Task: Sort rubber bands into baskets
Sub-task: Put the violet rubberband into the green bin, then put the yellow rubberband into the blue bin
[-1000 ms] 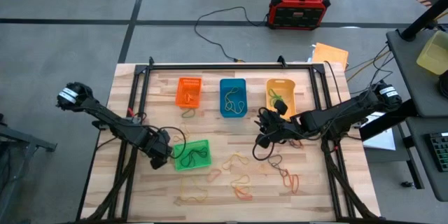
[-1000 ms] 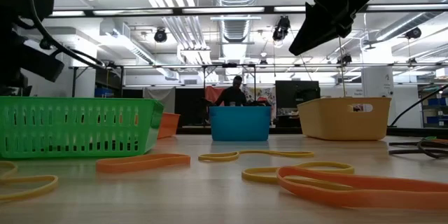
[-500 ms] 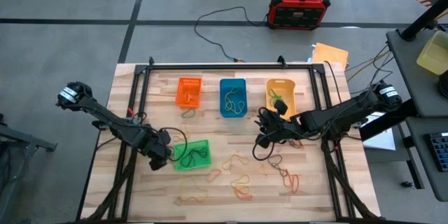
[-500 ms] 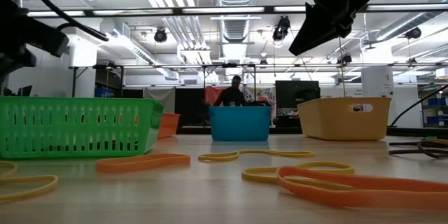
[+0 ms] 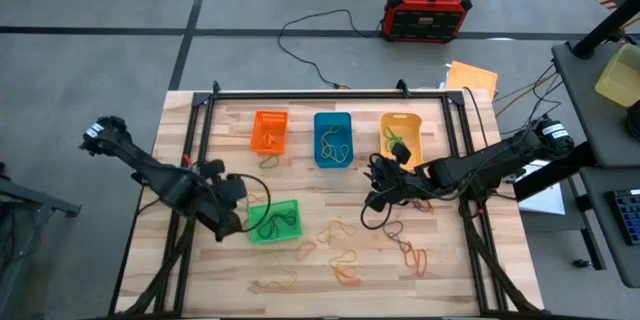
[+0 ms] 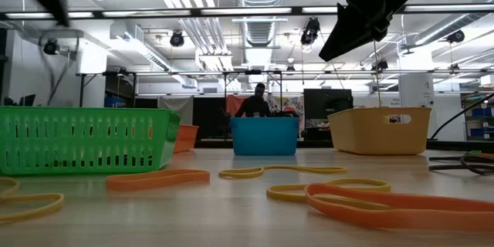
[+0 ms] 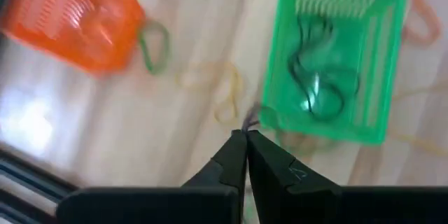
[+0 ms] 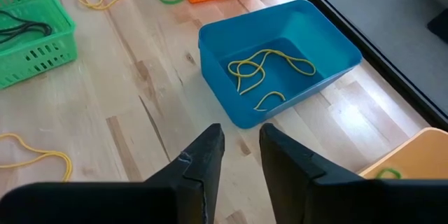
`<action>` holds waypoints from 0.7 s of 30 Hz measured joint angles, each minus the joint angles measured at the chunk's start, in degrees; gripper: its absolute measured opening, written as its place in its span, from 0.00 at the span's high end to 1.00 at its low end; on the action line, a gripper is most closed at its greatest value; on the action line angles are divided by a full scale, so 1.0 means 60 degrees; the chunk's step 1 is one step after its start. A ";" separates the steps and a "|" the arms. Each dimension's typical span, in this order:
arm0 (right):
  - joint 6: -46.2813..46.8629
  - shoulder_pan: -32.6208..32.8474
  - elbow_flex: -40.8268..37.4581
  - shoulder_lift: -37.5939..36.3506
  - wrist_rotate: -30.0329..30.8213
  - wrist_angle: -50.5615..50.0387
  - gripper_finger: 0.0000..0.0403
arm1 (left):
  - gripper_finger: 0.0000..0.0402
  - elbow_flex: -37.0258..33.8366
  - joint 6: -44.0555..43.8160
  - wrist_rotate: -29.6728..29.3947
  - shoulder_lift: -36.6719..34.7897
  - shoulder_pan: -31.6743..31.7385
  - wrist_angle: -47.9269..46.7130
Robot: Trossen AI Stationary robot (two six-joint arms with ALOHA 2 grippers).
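Yellow-orange basket point(image 8: 420, 155) cut off at the right wrist view's corner, contents mostly hidden.

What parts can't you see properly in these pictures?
- Orange basket, low view: mostly hidden behind the green basket.
- What's inside the baskets, low view: their walls hide it.
- Left pincer, left wrist view: blur hides whether the shut tips hold anything.
- Yellow-orange basket, right wrist view: cut off by the picture's edge.
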 joint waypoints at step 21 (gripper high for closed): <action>0.0127 -0.0004 -0.0299 0.0000 0.0029 0.0022 0.77 | 1.00 0.1431 0.2887 -0.0907 0.0349 0.0033 0.2279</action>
